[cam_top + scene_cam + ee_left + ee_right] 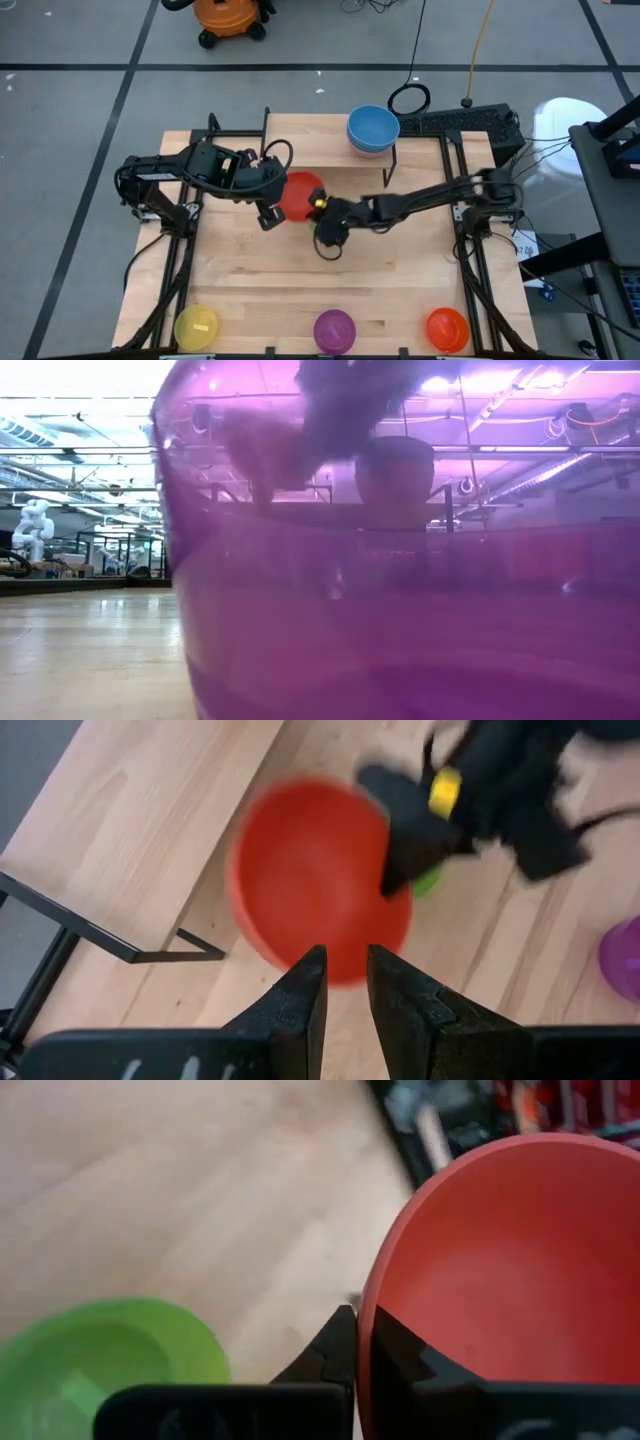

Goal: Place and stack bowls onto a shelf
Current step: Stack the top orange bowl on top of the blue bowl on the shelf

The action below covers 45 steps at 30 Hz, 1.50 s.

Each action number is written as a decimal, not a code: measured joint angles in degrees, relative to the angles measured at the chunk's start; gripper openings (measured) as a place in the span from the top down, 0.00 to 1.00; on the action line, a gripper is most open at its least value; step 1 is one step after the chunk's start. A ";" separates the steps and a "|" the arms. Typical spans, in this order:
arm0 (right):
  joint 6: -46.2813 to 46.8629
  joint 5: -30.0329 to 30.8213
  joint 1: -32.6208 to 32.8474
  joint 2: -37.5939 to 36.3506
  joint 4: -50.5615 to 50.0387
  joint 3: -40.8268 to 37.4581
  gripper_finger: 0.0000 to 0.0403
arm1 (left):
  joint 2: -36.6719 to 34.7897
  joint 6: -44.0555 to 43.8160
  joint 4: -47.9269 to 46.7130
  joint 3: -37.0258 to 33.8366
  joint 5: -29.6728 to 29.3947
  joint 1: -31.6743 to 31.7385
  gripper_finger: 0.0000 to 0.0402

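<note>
Mid-table, right tool pinches red bowl's rim.

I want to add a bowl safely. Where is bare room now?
Bare: the shelf left of the blue bowl, and the table between the red bowl and the front row: yellow bowl, purple bowl, orange bowl. Crowded: the middle, where left gripper and right gripper meet at that red bowl.

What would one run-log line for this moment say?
right gripper: shut on red bowl | left gripper: open, beside red bowl | shelf: blue bowl stacked on pink bowl
</note>
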 joint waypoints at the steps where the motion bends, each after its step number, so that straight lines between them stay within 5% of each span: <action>1: 0.30 0.67 -0.28 -2.10 -1.44 0.00 1.00 | 0.00 0.44 0.00 0.00 0.02 0.00 0.80; 13: 8.39 8.85 -1.95 -26.73 -27.55 0.09 1.00 | 0.00 5.41 0.00 0.00 -0.55 0.00 0.80; 20: 4.31 17.49 -3.70 -36.12 -29.03 0.07 1.00 | 0.00 6.70 0.00 0.00 -0.59 1.50 0.80; 25: 3.64 17.78 -9.42 -38.95 -30.49 0.07 1.00 | 0.00 6.77 0.00 0.00 -0.60 3.87 0.80; 32: 5.45 -1.15 -20.50 -39.30 -31.68 0.06 1.00 | 0.00 7.05 0.00 0.00 -0.60 6.78 0.80; 45: 10.01 -20.89 -35.92 -33.74 -32.89 0.02 1.00 | 0.00 9.65 0.00 0.00 -0.57 9.85 0.80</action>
